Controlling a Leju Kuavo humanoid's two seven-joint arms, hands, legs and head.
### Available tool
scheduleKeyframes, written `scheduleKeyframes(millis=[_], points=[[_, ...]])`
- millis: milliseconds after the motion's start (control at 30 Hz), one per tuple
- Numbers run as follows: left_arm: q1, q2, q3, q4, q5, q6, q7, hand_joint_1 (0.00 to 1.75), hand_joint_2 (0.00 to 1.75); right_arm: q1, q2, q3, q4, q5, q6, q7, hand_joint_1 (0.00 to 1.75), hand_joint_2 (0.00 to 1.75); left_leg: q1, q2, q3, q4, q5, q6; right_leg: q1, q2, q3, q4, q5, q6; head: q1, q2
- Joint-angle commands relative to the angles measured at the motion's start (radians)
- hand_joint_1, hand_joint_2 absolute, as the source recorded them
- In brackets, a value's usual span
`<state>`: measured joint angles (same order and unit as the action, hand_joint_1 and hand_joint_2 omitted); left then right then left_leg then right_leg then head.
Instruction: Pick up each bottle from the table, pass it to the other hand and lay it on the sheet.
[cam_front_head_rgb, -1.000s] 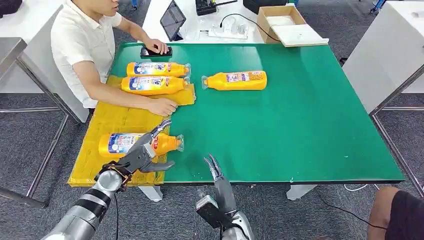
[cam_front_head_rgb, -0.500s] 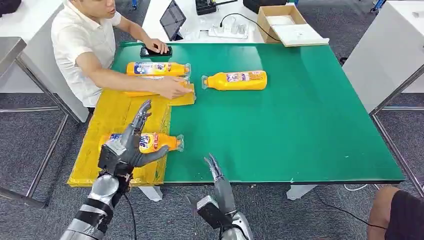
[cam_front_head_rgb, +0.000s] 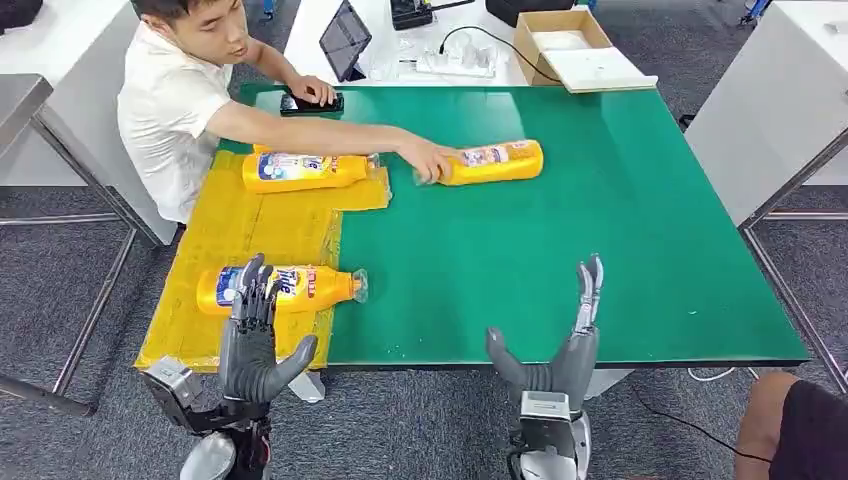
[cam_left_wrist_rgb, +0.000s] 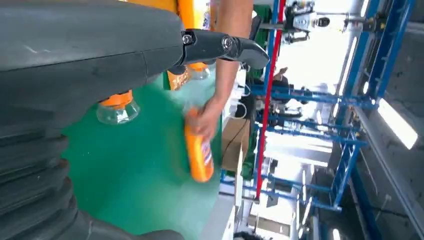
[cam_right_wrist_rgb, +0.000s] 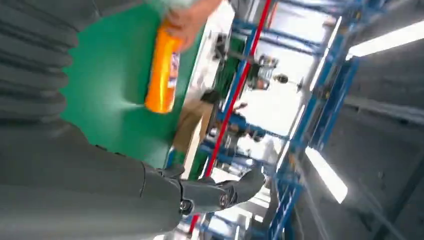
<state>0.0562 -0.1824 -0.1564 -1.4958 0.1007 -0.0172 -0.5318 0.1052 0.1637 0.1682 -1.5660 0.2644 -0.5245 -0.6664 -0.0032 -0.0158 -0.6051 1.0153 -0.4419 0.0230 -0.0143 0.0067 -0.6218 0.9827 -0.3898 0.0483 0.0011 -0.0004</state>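
Orange plastic bottle (cam_front_head_rgb: 493, 162) on green bench (cam_front_head_rgb: 620, 250) lies crosswise, far ahead, a person's hand (cam_front_head_rgb: 428, 160) at its cap end. Right robot hand (cam_front_head_rgb: 560, 350) nearer; left robot hand (cam_front_head_rgb: 255, 340) likewise open, empty.

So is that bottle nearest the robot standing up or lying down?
Lying down. The bottle rests on its side on the yellow sheet, its clear cap end reaching over the green table. The left hand is raised in front of it, holding nothing.
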Motion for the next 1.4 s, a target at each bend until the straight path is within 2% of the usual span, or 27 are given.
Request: scheduleKeyframes(millis=[33,133,233,267,400,433,500,633,833,1033,1133,1267,1400], points=[[0.000,-0.024,0.002,0.004,-0.037,0.030,-0.005,0.00,1.75,0.015,0.013,-0.079,0.005,0.088,-0.094,-0.032,0.00,1.75,0.001,0.000,0.003,-0.001,-0.001,-0.001,0.001,-0.001,0.004,0.000,-0.002,-0.002,0.000,0.000],[-0.003,-0.021,-0.030,0.018,-0.118,0.093,-0.021,0.00,1.75,-0.013,0.000,-0.091,0.062,0.101,-0.122,-0.005,0.00,1.75,0.001,0.001,0.005,-0.001,-0.002,-0.002,0.001,-0.001,0.005,-0.001,-0.002,-0.002,0.000,0.000],[-0.003,-0.022,-0.031,0.018,-0.118,0.093,-0.021,0.00,1.75,-0.013,-0.003,-0.093,0.063,0.100,-0.122,-0.005,0.00,1.75,0.001,0.001,0.005,-0.002,-0.001,-0.001,0.001,-0.001,0.005,-0.001,-0.001,-0.001,0.000,0.000],[-0.001,-0.021,-0.033,0.020,-0.128,0.108,-0.028,0.00,1.75,-0.020,-0.014,-0.098,0.078,0.104,-0.107,0.026,0.00,1.75,0.001,0.001,0.004,-0.001,-0.001,-0.001,0.001,-0.001,0.004,-0.001,-0.001,-0.001,0.000,0.000],[-0.003,-0.012,-0.044,0.008,-0.140,0.157,-0.029,0.00,1.75,-0.077,-0.103,-0.139,0.191,0.297,-0.115,0.139,0.00,1.75,0.001,0.002,0.008,-0.002,-0.002,-0.001,0.001,0.000,0.008,-0.002,-0.002,-0.002,0.000,0.000],[-0.005,-0.011,-0.044,0.007,-0.152,0.180,-0.031,0.00,1.75,-0.094,-0.124,-0.152,0.220,0.337,-0.107,0.158,0.00,1.75,0.001,0.001,0.005,-0.002,-0.001,-0.001,0.001,0.000,0.006,-0.003,0.000,-0.001,0.000,0.000],[-0.007,-0.008,-0.046,0.003,-0.183,0.221,-0.033,0.00,1.75,-0.131,-0.175,-0.165,0.280,0.421,-0.039,0.239,0.00,1.75,0.001,0.001,0.005,-0.002,0.000,-0.001,0.001,-0.001,0.006,-0.003,0.000,-0.001,0.000,0.000],[-0.023,-0.001,-0.054,0.021,-0.185,0.219,-0.029,0.00,1.75,-0.176,-0.211,-0.167,0.369,0.502,0.001,0.257,0.00,1.75,0.000,0.001,0.006,-0.002,-0.001,-0.001,0.001,-0.001,0.007,-0.003,0.000,-0.001,0.000,0.000],[-0.051,-0.005,-0.060,0.062,-0.187,0.216,-0.027,0.00,1.75,-0.224,-0.219,-0.121,0.457,0.581,0.014,0.291,0.00,1.75,0.000,0.001,0.005,-0.002,-0.001,-0.001,0.000,0.000,0.006,-0.002,0.000,-0.001,0.000,0.000],[-0.065,-0.006,-0.071,0.075,-0.193,0.215,-0.030,0.00,1.75,-0.260,-0.237,-0.101,0.514,0.590,0.038,0.309,0.00,1.75,-0.001,0.001,0.004,-0.001,0.000,-0.001,0.000,0.000,0.004,-0.002,0.000,-0.001,0.000,0.000],[-0.086,-0.002,-0.085,0.096,-0.197,0.212,-0.032,0.00,1.75,-0.314,-0.248,-0.077,0.604,0.602,0.063,0.316,0.00,1.75,0.000,0.003,0.008,-0.002,-0.001,-0.001,0.000,0.001,0.007,-0.002,0.000,-0.002,0.000,0.000],[-0.113,-0.002,-0.096,0.123,-0.188,0.199,-0.030,0.00,1.75,-0.364,-0.270,-0.005,0.716,0.666,0.074,0.293,0.00,1.75,-0.001,0.002,0.003,-0.001,0.000,-0.001,0.000,0.001,0.004,-0.001,0.001,-0.001,0.000,0.000],[-0.115,-0.001,-0.094,0.127,-0.186,0.197,-0.028,0.00,1.75,-0.370,-0.267,0.006,0.741,0.667,0.080,0.298,0.00,1.75,0.000,0.002,0.006,-0.002,-0.001,-0.001,0.000,0.001,0.006,-0.002,0.000,-0.001,0.000,0.000]])
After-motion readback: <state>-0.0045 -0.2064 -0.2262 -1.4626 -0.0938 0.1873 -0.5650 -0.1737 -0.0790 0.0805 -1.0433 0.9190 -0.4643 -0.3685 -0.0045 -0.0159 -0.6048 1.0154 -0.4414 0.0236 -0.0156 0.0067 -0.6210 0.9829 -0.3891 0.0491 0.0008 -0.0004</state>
